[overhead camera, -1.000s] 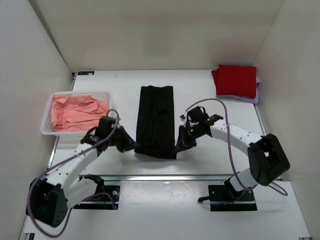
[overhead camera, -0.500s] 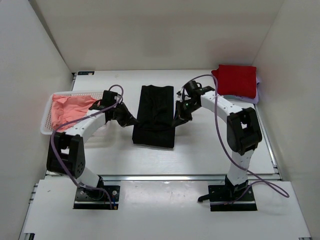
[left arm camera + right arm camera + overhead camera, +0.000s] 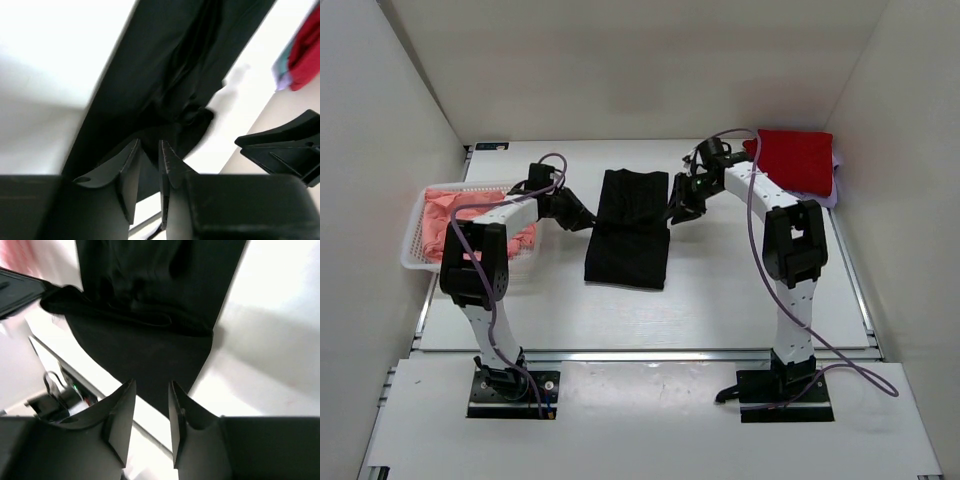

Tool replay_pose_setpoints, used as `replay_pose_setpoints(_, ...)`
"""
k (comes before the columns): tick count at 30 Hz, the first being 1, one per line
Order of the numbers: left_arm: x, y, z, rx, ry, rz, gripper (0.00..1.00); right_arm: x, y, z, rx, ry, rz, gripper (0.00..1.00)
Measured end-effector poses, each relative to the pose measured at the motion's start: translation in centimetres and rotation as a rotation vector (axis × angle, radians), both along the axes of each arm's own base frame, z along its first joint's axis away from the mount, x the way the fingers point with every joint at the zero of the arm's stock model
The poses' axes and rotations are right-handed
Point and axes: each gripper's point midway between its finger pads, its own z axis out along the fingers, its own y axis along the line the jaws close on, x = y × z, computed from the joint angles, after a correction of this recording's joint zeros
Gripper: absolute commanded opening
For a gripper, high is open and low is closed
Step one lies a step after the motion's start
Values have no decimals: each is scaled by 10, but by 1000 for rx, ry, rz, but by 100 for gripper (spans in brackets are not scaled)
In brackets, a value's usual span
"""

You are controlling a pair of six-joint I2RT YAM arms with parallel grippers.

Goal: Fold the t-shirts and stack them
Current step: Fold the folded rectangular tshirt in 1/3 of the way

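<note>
A black t-shirt [image 3: 628,240] lies as a long strip in the middle of the table, its near part doubled back over itself. My left gripper [image 3: 592,222] is opening on its left edge and my right gripper [image 3: 674,213] on its right edge, both releasing the lifted layer above the strip's middle. The left wrist view shows narrow jaws [image 3: 149,142] on black cloth [image 3: 170,75]. The right wrist view shows jaws [image 3: 152,382] at the hanging black flap [image 3: 145,355]. A folded red t-shirt [image 3: 795,160] lies on a pale lilac one [image 3: 833,192] at the far right. Salmon-pink t-shirts [image 3: 440,212] fill the basket.
A white mesh basket [image 3: 415,262] stands at the left edge, close behind my left arm. White walls close in the table on the left, back and right. The red stack also shows in the left wrist view [image 3: 307,45].
Both grippers have carried the black t-shirt's near edge up and away from me, from the near corners to above its middle. The strip now looks shorter.
</note>
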Motion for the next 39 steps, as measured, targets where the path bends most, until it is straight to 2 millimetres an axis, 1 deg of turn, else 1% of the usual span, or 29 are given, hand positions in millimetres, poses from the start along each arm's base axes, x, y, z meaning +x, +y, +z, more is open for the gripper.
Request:
replay_pose_setpoints(1, 7, -1, 2, -14, -12, 5, 40, 6, -2, 4, 10, -15, -20, 34)
replay_pose_setpoints(4, 29, -6, 16, -66, -69, 25, 36, 25, -15, 11, 38, -61, -100, 35)
replay_pose_setpoints(5, 34, -7, 22, -85, -88, 30, 37, 26, -20, 11, 40, -64, -127, 34)
replay_pose_setpoints(7, 39, -9, 31, -110, -120, 34, 42, 24, -32, 12, 32, -77, -171, 35)
replay_pose_setpoints(9, 37, -10, 35, -127, -132, 38, 42, 16, -40, 12, 19, -78, -200, 36)
replay_pose_setpoints(10, 33, -10, 37, -135, -136, 39, 41, 10, -42, 12, 13, -85, -205, 37)
replay_pose_setpoints(11, 24, -10, 37, -140, -132, 39, 42, 1, -42, 11, 6, -85, -205, 39)
replay_pose_setpoints(14, -9, -6, 33, -128, -105, 30, 55, -37, -34, -1, -18, -59, -179, 49)
replay_pose_setpoints(17, -48, -2, 29, -86, -86, 3, 56, -82, -17, -23, -43, -9, -116, 51)
replay_pose_setpoints(19, -68, 1, 27, -61, -90, -16, 58, -109, -6, -38, -54, 35, -83, 54)
replay_pose_setpoints(21, -82, 6, 22, -27, -88, -28, 58, -135, 3, -54, -66, 80, -58, 55)
replay_pose_setpoints(24, -95, 12, 11, 41, -85, -48, 59, -161, 6, -68, -73, 132, -69, 55)
replay_pose_setpoints(27, -109, 15, -2, 87, -67, -59, 61, -171, 6, -70, -47, 160, -114, 55)
replay_pose_setpoints(30, -127, 21, -18, 129, -27, -64, 60, -171, 7, -70, -22, 158, -154, 55)
replay_pose_setpoints(33, -140, 27, -30, 165, 6, -64, 61, -170, 9, -70, -1, 167, -184, 55)
replay_pose_setpoints(36, -144, 29, -37, 188, 16, -67, 61, -166, 10, -69, 12, 167, -205, 54)
replay_pose_setpoints(39, -144, 27, -38, 196, 7, -68, 61, -163, 11, -69, 21, 165, -220, 54)
